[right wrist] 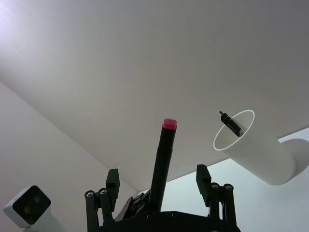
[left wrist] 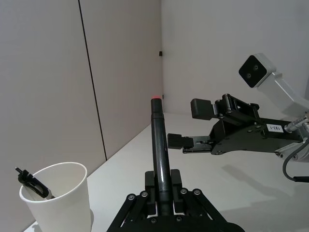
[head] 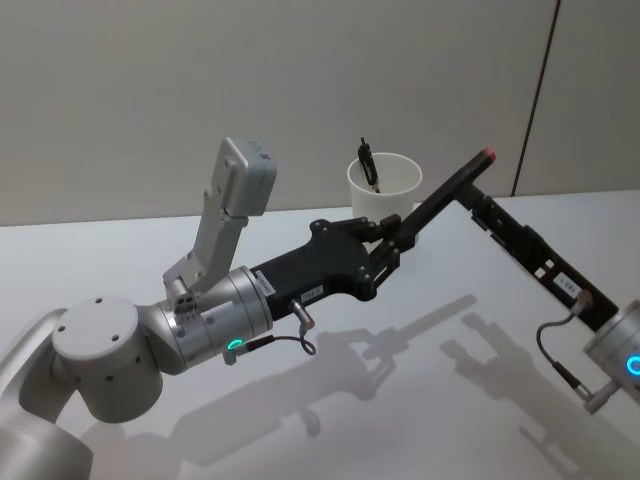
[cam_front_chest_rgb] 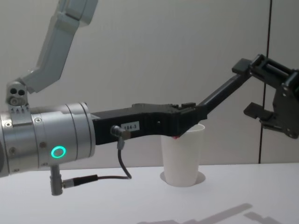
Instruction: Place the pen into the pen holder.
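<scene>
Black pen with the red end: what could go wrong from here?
1. The left gripper is shut on the black pen, while the right gripper, jaws open, sits at its red end. If the left lets go first, the pen could drop to the white table.
2. The white paper cup holds a dark pen leaning at its rim; the new one may snag it or tip the cup.

Plain room: white tabletop (head: 400, 440) before a pale wall (head: 150, 80).
A dark vertical seam (head: 537, 90) divides the wall panels; soft shadows lie across the tabletop.
</scene>
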You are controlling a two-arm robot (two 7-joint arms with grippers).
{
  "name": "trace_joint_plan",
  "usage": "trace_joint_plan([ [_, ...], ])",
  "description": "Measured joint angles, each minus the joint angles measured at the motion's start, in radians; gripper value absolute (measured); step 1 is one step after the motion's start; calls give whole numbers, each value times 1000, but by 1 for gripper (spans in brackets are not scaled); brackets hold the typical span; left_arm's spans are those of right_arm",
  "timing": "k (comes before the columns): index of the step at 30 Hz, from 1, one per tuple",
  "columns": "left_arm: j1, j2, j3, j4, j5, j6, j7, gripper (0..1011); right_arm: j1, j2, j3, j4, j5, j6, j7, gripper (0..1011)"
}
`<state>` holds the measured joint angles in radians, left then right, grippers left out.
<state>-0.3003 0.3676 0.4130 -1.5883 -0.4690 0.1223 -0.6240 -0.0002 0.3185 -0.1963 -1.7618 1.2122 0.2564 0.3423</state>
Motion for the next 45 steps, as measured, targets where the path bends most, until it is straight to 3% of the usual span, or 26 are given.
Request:
trace_joint_plan([
  [15, 0, 0, 0, 0, 0, 0, 0, 185, 25, -23, -18, 20, 11, -48, -25, 1002],
  [45, 0, 0, 0, 0, 0, 0, 0, 186, 69, -65, -63, 56, -22, -84, -77, 1001],
])
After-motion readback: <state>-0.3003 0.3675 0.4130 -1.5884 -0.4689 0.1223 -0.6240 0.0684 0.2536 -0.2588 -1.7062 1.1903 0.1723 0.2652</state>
